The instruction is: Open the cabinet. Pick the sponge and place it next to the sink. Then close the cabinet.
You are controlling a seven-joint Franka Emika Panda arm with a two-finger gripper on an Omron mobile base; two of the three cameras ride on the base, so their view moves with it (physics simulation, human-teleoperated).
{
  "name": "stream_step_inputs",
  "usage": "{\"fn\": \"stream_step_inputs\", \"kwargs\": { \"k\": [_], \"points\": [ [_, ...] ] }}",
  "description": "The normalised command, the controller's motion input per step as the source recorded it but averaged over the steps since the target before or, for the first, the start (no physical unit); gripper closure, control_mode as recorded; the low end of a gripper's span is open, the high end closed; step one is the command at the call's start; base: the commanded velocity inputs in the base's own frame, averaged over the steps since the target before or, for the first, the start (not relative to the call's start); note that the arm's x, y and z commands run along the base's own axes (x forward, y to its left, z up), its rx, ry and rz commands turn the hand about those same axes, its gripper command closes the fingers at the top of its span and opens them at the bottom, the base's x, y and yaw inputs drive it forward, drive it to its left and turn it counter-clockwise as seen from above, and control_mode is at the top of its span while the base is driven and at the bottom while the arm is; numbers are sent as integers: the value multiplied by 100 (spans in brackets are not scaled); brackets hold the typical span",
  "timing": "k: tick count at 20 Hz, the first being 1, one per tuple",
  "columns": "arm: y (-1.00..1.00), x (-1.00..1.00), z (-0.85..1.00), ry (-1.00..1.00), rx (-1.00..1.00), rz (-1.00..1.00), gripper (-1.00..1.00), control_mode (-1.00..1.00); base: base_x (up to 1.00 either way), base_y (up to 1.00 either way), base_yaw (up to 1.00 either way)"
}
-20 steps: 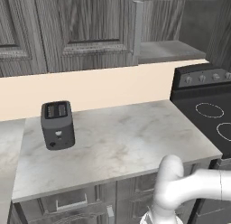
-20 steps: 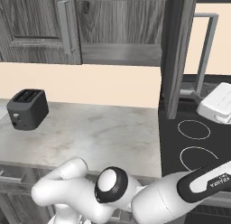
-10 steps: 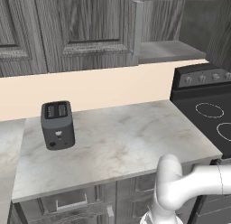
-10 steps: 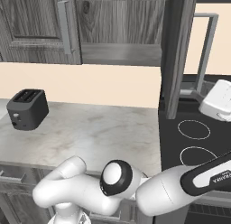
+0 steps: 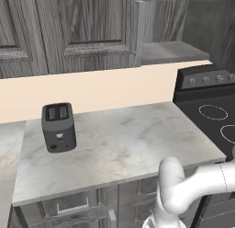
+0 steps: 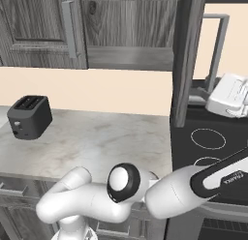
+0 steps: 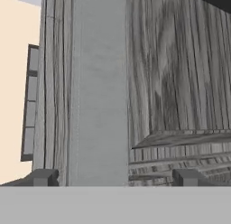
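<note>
Cabinet (image 6: 131, 21) right door open; claw (image 7: 115, 177) spread wide.

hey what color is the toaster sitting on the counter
The toaster is black, with two slots on top; it shows best in the left base view.

Arm (image 6: 145, 195) swung slightly rightward in right base view; right cabinet door a little further open

Light was even and diffuse across all views, with no glare. No shadow lay beneath the toaster (image 5: 58, 127) at left of frame. Rendered surfaces stayed sharp; the hand view's close wood grain looked slightly coarse and pixelated.
</note>
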Motion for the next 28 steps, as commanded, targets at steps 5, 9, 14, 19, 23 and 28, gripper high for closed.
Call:
{"fn": "stream_step_inputs", "kwargs": {
  "k": [5,9,14,19,23,28],
  "points": [
    [78,-14,2,-9,0,0,-100,-100,0,0,0],
    [88,-46,0,-9,0,0,-100,-100,0,0,0],
    [99,-34,0,-9,0,-7,-100,-100,0,0,0],
    [100,-4,-6,-2,0,-22,-100,-100,0,0,0],
    [100,0,-2,0,5,-30,-100,-100,0,0,0],
    [100,0,-15,0,19,-37,-100,-100,0,0,0]
  ]
}}
